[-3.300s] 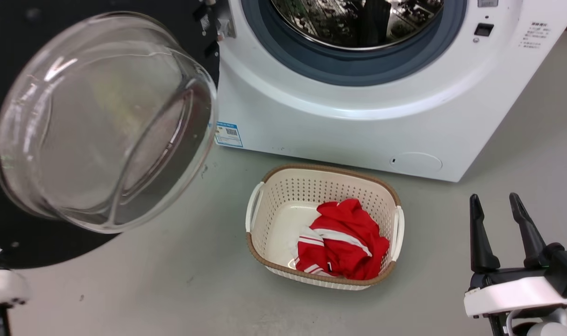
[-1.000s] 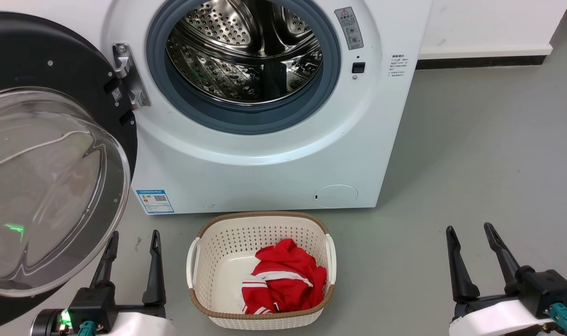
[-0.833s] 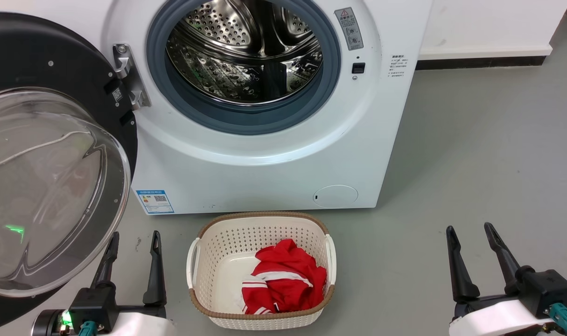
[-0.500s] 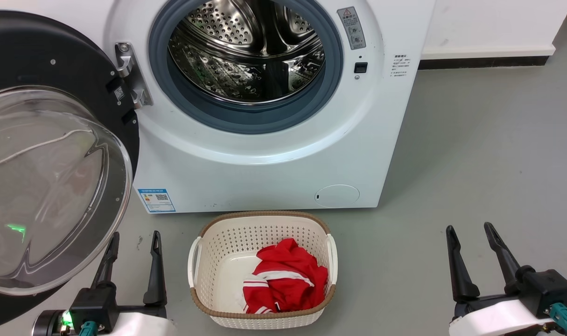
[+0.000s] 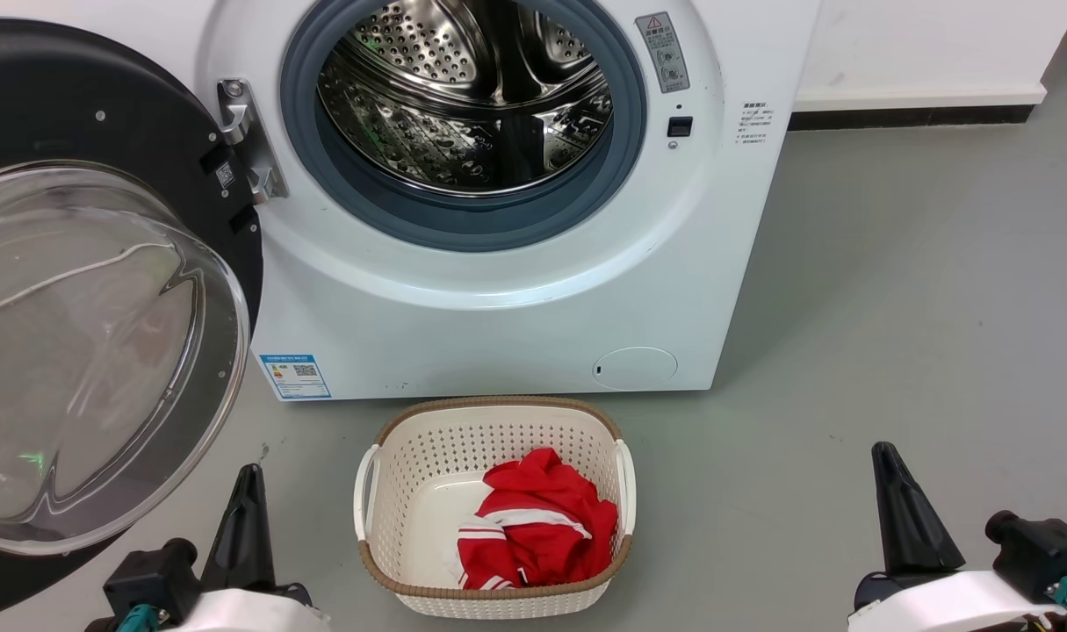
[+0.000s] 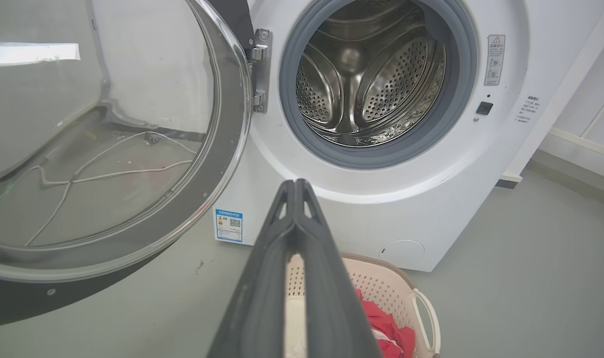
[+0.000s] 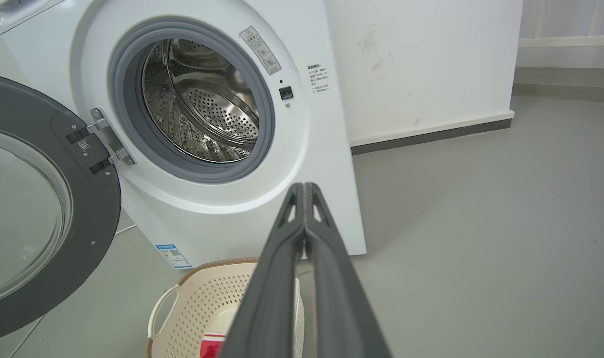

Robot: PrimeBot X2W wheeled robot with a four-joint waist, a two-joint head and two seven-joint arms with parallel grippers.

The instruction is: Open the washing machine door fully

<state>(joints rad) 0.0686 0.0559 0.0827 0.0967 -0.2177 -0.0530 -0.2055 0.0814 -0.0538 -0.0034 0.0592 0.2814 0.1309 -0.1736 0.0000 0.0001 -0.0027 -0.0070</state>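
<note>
The white washing machine (image 5: 515,307) stands ahead with its steel drum mouth bare. Its black door (image 5: 85,96) with the clear bulging window (image 5: 94,351) hangs swung wide to the left on a metal hinge (image 5: 248,140); the door (image 6: 108,149) and machine (image 6: 406,209) also appear in the left wrist view, and the door (image 7: 98,199) and machine (image 7: 302,164) in the right wrist view. My left gripper (image 5: 250,491) sits low at the bottom left, shut, below the door's window and apart from it. My right gripper (image 5: 893,478) is at the bottom right, shut and holding nothing. Both wrist views show the fingertips pressed together (image 6: 296,185) (image 7: 304,188).
A cream perforated laundry basket (image 5: 498,421) with a red garment (image 5: 537,531) sits on the grey floor just in front of the machine, between my grippers. A white wall with a dark baseboard (image 5: 911,114) runs to the right of the machine. Open floor lies to the right.
Both grippers have gone from open to shut and dropped slightly lower in the head view. Earlier the camera view pulled back and shifted; the door stays swung wide.
</note>
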